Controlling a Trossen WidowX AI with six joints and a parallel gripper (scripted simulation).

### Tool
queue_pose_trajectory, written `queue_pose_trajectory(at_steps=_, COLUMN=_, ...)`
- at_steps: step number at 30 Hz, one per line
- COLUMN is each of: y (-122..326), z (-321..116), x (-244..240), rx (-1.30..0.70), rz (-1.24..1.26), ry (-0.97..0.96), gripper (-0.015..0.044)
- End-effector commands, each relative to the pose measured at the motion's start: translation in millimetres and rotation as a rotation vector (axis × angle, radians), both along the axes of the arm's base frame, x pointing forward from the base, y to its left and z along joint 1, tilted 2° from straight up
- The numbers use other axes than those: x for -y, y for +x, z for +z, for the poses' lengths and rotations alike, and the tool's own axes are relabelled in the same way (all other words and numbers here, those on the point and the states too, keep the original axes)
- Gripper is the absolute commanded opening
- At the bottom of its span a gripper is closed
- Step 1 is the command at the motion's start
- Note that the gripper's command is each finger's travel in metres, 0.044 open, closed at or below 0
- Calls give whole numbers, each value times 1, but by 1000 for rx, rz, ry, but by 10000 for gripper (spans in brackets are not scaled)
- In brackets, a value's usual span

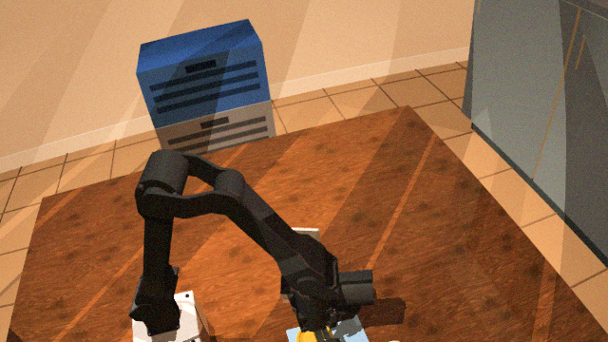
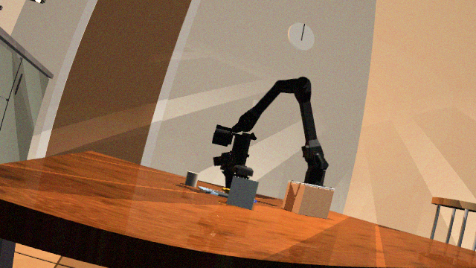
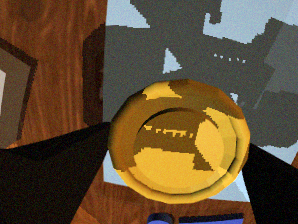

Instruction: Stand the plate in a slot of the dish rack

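Note:
The yellow plate lies flat, low over the light blue mat. My gripper is shut on the plate, with one black finger against its left rim and the other against its right rim in the wrist view. Whether the plate still touches the mat cannot be told. The dish rack shows only its edge at the left of the wrist view. It is mostly behind the arm in the top view and shows a grey side in the exterior view. Its slots are hidden.
A blue utensil lies just past the mat's lower edge in the wrist view. A pale cup stands beyond the mat on the side away from the arm's base. A white-topped box is at the arm's base.

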State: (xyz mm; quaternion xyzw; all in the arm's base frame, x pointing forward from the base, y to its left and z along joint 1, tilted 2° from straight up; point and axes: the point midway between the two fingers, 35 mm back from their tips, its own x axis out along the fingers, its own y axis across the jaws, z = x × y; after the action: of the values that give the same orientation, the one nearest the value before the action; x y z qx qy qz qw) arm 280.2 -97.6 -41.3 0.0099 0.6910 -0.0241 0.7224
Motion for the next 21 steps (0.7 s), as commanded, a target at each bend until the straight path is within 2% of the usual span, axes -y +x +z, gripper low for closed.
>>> queue_pose_trajectory(at_steps=1, y=8, z=21, x=3, rx=18, rz=4, ry=-10, gripper=150)
queue_pose_trajectory(at_steps=7, y=12, z=61, x=4, rx=19, rz=4, ry=-10, gripper=0)
queue_pose_trajectory(at_steps=21, y=10, z=141, x=2, rx=20, rz=4, ry=-10, gripper=0)
